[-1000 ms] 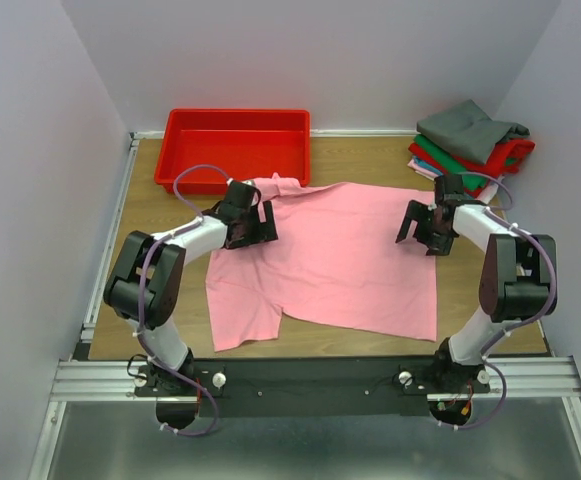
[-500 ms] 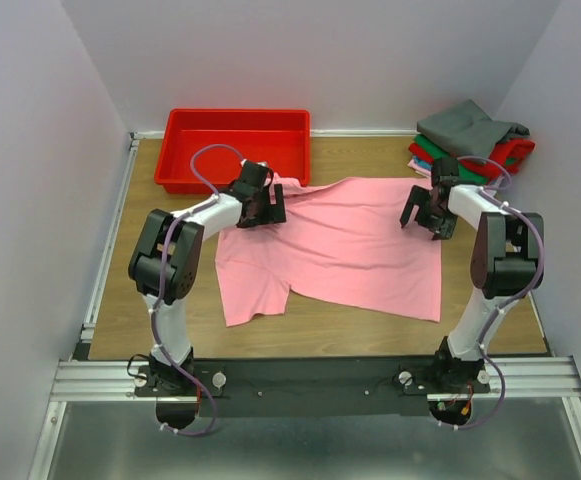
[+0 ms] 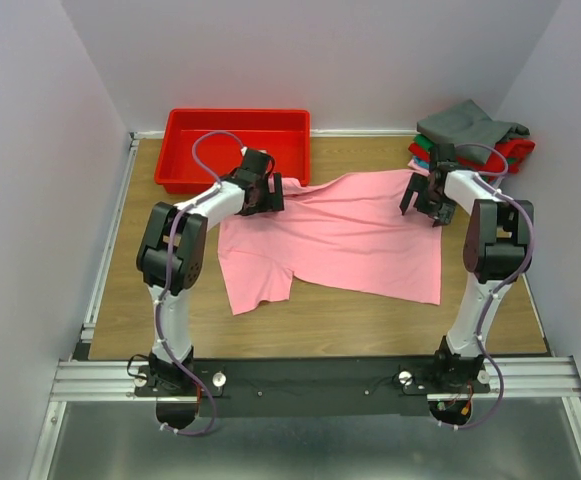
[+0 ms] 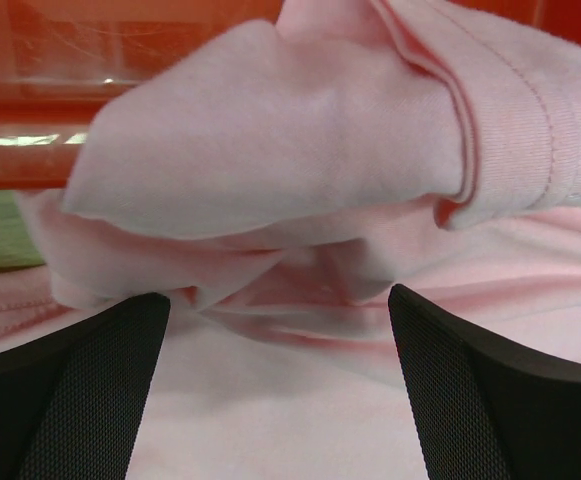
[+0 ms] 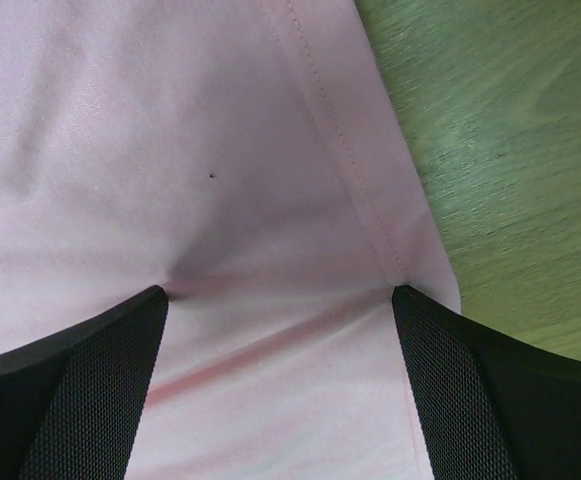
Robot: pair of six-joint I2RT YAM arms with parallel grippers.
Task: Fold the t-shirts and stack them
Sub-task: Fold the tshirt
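Two arms reach toward the far half of the table (image 3: 135, 240) in the top view. The pink t-shirt (image 3: 340, 235) lies spread and a little wrinkled in the middle. Bare wood is free along its near edge and on its left side. The left gripper (image 3: 262, 190) is at the shirt's far left corner, just beside the near wall of the red tray (image 3: 238, 112). The right gripper (image 3: 425, 200) is at the far right corner, near the stack of folded t-shirts (image 3: 470, 140) in the table's far right corner.

In the left wrist view, the left gripper (image 4: 278, 300) has its fingers wide apart and clamps nothing. A bunched fold of the pink t-shirt (image 4: 270, 150), with a stitched hem at the right, lies ahead of them. The red tray (image 4: 120, 60) wall stands close behind the fold, so there is little room forward.

In the right wrist view, the right gripper (image 5: 280, 295) is also spread wide and holds nothing. Its tips meet the flat pink t-shirt (image 5: 150, 150), where small creases begin. The stitched hem runs down toward the right finger. Beyond this edge, on the right, the table (image 5: 510, 150) is bare.
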